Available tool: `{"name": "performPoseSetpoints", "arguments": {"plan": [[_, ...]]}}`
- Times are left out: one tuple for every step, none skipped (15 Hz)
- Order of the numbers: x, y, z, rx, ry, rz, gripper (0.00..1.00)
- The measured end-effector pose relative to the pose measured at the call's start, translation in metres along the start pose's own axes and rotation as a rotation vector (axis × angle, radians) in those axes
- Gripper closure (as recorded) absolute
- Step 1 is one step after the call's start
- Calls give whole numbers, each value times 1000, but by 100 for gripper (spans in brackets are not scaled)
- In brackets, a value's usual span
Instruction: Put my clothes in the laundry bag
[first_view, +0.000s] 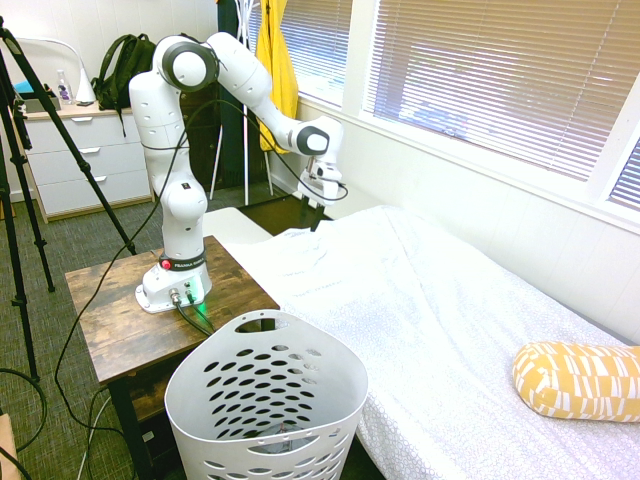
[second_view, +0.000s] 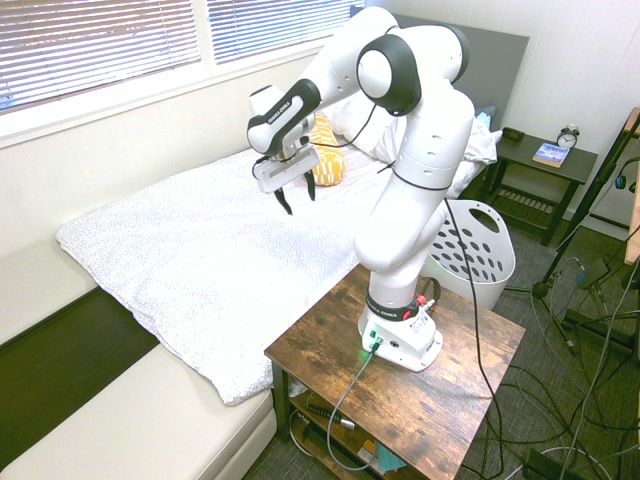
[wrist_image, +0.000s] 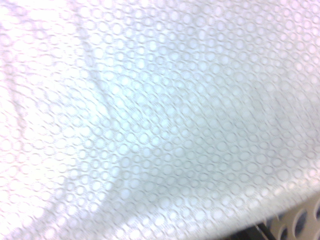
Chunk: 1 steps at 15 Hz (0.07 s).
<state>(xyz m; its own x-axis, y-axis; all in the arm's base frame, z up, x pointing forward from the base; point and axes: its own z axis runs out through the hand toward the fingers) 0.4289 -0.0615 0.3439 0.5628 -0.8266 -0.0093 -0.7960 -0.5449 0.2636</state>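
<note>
Clothes, probable location: a small grey patch (first_view: 284, 437) shows low inside the laundry bag (first_view: 198, 400), seen through the cut-out at the near rim. Its shape and long axis cannot be told, and no dark garment is visible on the bed (first_view: 400, 270). The laundry bag stands upright just beside the counter (second_view: 460, 345), near the bed's edge.

Pincer (second_view: 300, 204): spread, its two fingers apart and pointing down over the bed, with nothing between them. In the first exterior view it lies beyond the laundry bag, well apart from it; in the second, the bag appears on the far side of the arm's base. The direction from pincer to patch therefore runs toward the first exterior camera and downward. The single arm is the only one available.

Coming move, as judged: if the patch is the garment, placement looks complete and the pincer need only stay clear; otherwise, the garment must first be located.
</note>
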Motion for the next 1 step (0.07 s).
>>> {"name": "performPoseSetpoints", "arguments": {"plan": [[-18, -13, -11, 22, 24, -25, 0]]}}
